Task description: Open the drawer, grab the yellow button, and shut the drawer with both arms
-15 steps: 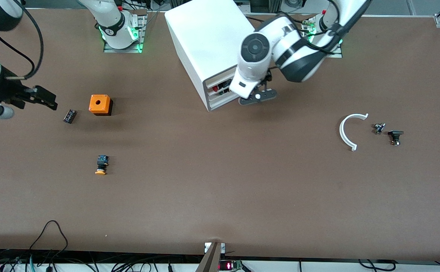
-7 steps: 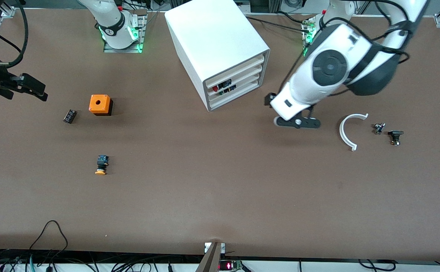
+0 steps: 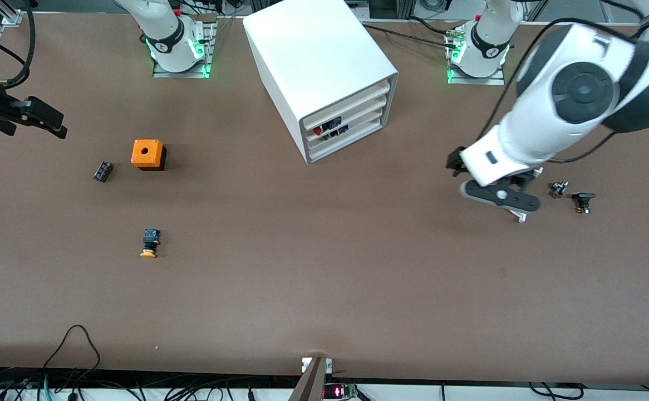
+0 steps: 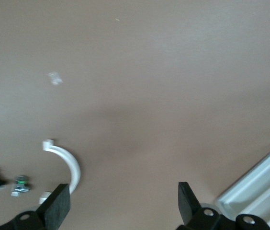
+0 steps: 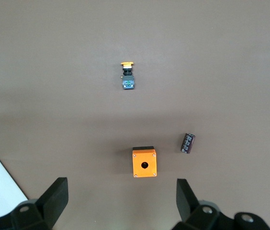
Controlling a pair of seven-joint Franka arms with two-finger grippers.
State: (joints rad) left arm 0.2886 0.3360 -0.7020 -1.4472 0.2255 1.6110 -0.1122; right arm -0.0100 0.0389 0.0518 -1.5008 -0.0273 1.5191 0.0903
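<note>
The button [image 3: 149,244], with an orange-yellow cap and black-and-blue body, lies on its side on the table, nearer to the front camera than the orange box; it also shows in the right wrist view [image 5: 128,76]. The white drawer cabinet [image 3: 324,67] stands at the table's middle with all its drawers [image 3: 347,123] pushed in. My left gripper [image 3: 500,196] hangs open and empty over a white arc piece [image 4: 69,165]; its fingers [image 4: 56,211] stand wide apart. My right gripper [image 3: 43,118] is open and empty, in the air at the right arm's end of the table.
An orange square box with a round hole [image 3: 148,154] and a small black cylinder [image 3: 102,171] lie near the right gripper. Two small dark parts [image 3: 559,189] [image 3: 583,201] lie beside the arc. Red and dark parts show through the drawer fronts [image 3: 327,127].
My left arm has swung away from the cabinet's front toward its own end of the table and now hangs over the white arc. My right gripper has drawn back a little toward the table's edge.
</note>
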